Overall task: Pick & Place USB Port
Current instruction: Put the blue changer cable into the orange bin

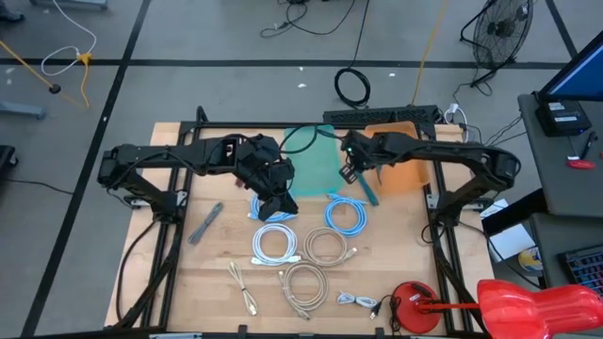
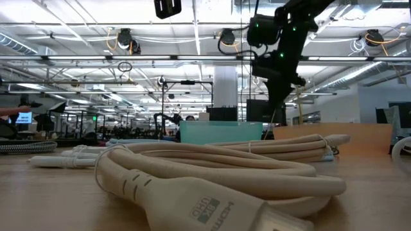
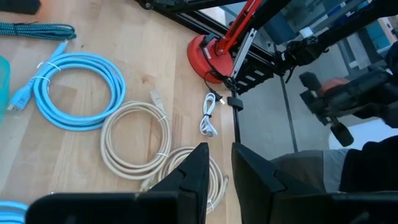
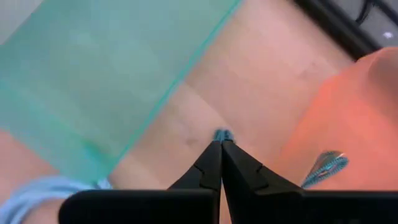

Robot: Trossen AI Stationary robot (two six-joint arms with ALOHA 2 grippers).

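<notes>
Right claw: the right claw [image 4: 221, 163] was fully closed with nothing in it, above a thin teal braided cable [image 4: 221, 134], whose end showed just past the fingertips; in the high view the right claw [image 1: 350, 172] hung near the far edge of the worktop, between the two bins.
Teal braided cable: it ran from below the claw toward the orange bin, a length lying just beside the claw [image 1: 366, 190].
Bins: a teal bin [image 1: 316, 155] sat to one side of the right claw, an orange bin [image 1: 400, 155] to the other, both along the far edge.
Left claw: the left claw [image 3: 217, 171] had its fingers a narrow gap apart with nothing between them; it was above the worktop's middle [image 1: 276, 202].
Coils: a light blue cable coil [image 1: 346, 213] lay near the middle, white [image 1: 276, 244] and beige [image 1: 327, 246] coils toward the near edge.
Worktop: wooden worktop [image 1: 207, 273].
</notes>
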